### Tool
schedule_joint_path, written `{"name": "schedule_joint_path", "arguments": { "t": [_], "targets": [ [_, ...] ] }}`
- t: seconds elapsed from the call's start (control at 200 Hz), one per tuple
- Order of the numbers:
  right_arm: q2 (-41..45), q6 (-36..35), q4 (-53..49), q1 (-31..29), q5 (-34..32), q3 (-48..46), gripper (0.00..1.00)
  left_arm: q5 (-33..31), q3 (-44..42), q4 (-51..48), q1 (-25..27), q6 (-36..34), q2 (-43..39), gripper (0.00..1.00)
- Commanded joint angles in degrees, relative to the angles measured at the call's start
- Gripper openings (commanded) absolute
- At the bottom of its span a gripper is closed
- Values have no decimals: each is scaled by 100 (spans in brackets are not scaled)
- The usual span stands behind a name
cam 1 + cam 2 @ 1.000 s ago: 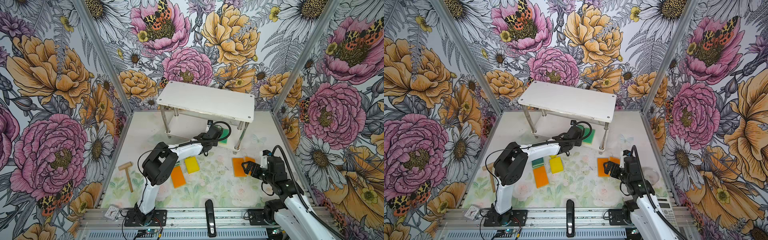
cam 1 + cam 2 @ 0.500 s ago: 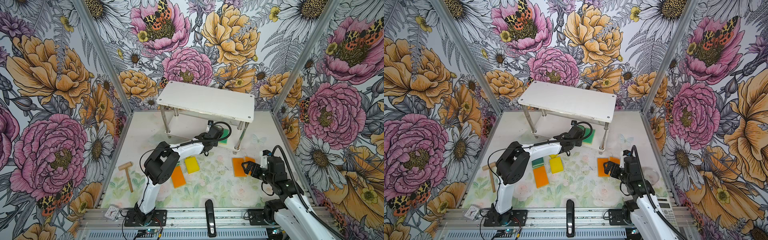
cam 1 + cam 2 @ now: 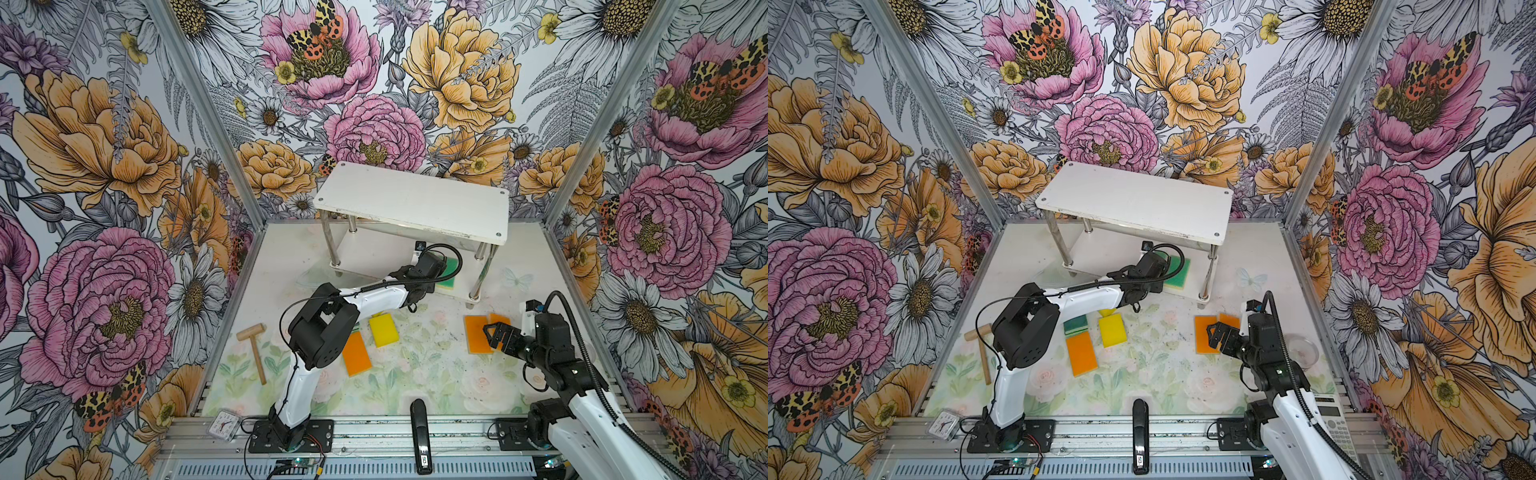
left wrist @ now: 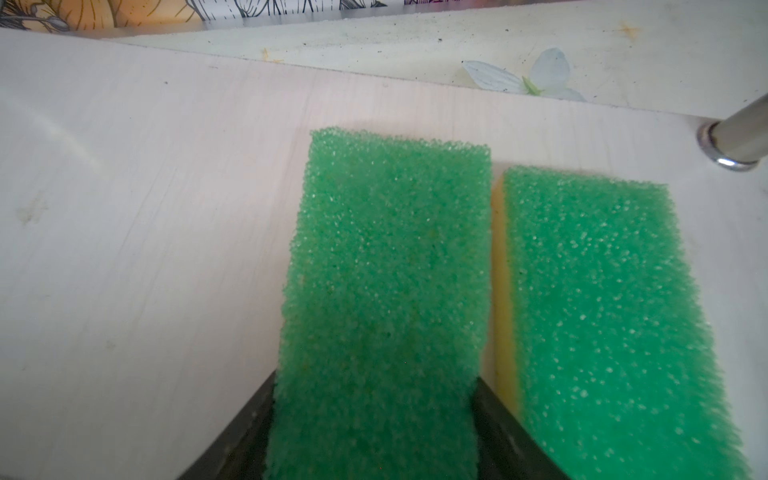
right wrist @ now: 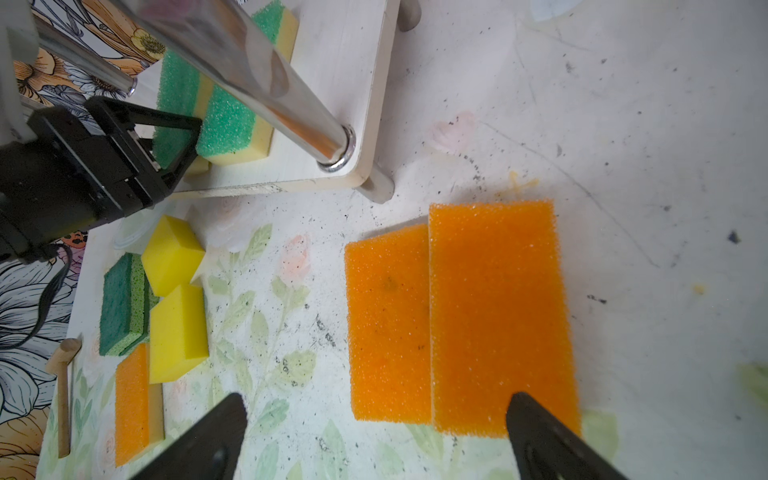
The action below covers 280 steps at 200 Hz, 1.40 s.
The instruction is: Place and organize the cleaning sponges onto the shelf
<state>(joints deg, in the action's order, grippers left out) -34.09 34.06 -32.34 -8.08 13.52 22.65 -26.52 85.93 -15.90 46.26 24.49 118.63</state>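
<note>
The shelf (image 3: 411, 199) stands at the back, a white board on chrome posts above a lower board (image 4: 145, 208). My left gripper (image 4: 374, 386) reaches under the top board, shut on a light green sponge (image 4: 386, 270) that lies flat on the lower board. Right beside it lies a second light green sponge (image 4: 602, 311) with a yellow underside. My right gripper (image 5: 378, 401) hangs open over two overlapping orange sponges (image 5: 498, 316) on the table. Two yellow sponges (image 5: 178, 328), a dark green one (image 3: 1076, 325) and another orange one (image 3: 356, 348) lie near the left arm.
A wooden mallet (image 3: 253, 349) lies at the left. A small clock (image 3: 224, 424) and a black stapler (image 3: 419, 432) sit at the front rail, with a calculator (image 3: 1335, 424) and a clear dish (image 3: 1304, 347) at the right. A chrome post (image 4: 739, 141) stands close to the green sponges.
The left arm's elbow has shifted slightly to the right, while its gripper stays at the lower board with the green sponge. The right arm has not moved.
</note>
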Motion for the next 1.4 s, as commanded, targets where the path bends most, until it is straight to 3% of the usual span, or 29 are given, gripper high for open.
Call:
{"name": "schedule_joint_path", "arguments": {
  "t": [0.0, 1.396],
  "targets": [
    [75, 23, 122, -30, -34, 6, 100, -182, 69, -121, -1, 109, -94, 65],
    [16, -16, 122, -35, -42, 27, 100, -98, 299, -167, 17, -205, -24, 69]
  ]
}}
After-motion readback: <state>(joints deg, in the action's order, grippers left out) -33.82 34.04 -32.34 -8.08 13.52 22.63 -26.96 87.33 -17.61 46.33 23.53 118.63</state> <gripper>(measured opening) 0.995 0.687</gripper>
